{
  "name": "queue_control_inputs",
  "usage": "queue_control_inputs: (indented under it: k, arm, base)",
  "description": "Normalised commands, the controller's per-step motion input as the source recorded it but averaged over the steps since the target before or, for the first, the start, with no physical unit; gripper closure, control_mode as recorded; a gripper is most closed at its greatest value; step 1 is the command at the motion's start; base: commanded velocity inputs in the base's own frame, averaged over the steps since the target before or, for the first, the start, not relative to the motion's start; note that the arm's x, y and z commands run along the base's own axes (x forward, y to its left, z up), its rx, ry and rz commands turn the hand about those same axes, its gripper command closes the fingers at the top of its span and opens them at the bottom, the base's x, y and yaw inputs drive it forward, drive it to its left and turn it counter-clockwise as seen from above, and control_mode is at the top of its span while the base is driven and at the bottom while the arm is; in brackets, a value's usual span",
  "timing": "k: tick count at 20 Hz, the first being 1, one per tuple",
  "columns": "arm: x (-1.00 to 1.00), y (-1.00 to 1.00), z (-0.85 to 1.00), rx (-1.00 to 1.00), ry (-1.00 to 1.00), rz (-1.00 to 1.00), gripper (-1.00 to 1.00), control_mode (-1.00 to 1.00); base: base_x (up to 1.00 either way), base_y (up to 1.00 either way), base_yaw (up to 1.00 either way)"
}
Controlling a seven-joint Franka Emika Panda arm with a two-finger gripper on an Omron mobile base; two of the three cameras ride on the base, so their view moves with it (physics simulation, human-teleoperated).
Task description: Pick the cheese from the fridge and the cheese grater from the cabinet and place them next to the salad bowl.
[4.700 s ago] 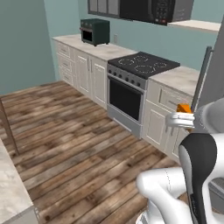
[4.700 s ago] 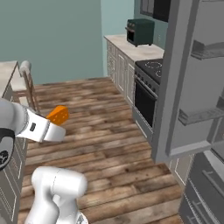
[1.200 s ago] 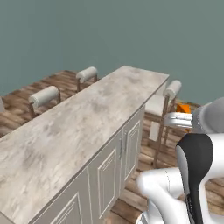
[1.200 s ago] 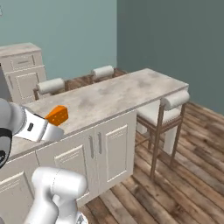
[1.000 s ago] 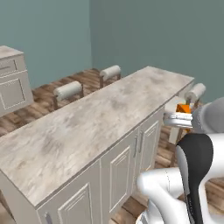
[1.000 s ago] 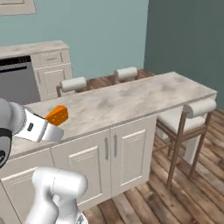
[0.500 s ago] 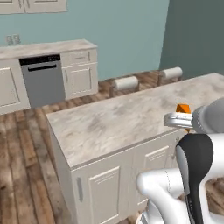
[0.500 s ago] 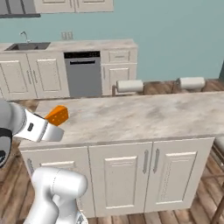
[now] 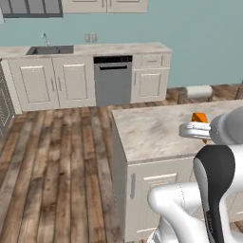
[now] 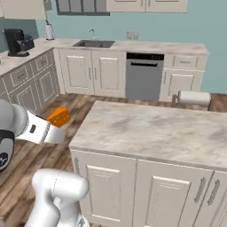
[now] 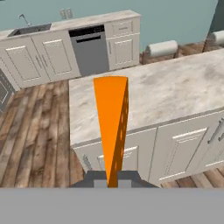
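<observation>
1. Gripper (image 11: 112, 181) clamps the cheese (image 11: 110, 127) between its 2 dark finger tips, carried in the air beside the island's corner.
2. Seen from the hand, the cheese is a long, bright orange wedge that tapers toward the fingers, its right face a darker shade.
3. From the left base view the cheese (image 9: 200, 118) pokes out as a small orange tip above the white wrist, over the island's top.
4. The island (image 10: 155, 128) has a mottled beige stone-look top and cream panelled doors with grey bar handles.
5. Behind the island, a grey dishwasher (image 10: 142, 76) sits between cream cabinets, with a sink (image 10: 94, 43) to its left.
6. Around the island runs a floor (image 9: 57, 156) of streaked brown wooden planks; the wall is plain teal.
</observation>
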Motion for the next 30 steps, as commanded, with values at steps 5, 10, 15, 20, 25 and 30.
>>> queue_control_inputs:
  k: [5,10,15,20,25,30]
  arm:
    - [0.00,0.00,0.00,0.00,0.00,0.00,1.00,1.00]
    - [0.00,0.00,0.00,0.00,0.00,0.00,1.00,1.00]
    - [0.00,0.00,0.00,0.00,0.00,0.00,1.00,1.00]
    - [0.00,0.00,0.00,0.00,0.00,0.00,1.00,1.00]
    - [0.00,0.00,0.00,0.00,0.00,0.00,1.00,1.00]
    - [0.00,0.00,0.00,0.00,0.00,0.00,1.00,1.00]
  base:
    - [0.38,0.46,0.22]
    - [0.65,0.34,0.04]
    - [0.45,0.73,0.00]
    - [0.01,0.85,0.00]
    - [0.50,0.26,0.00]
    - [0.95,0.00,0.00]
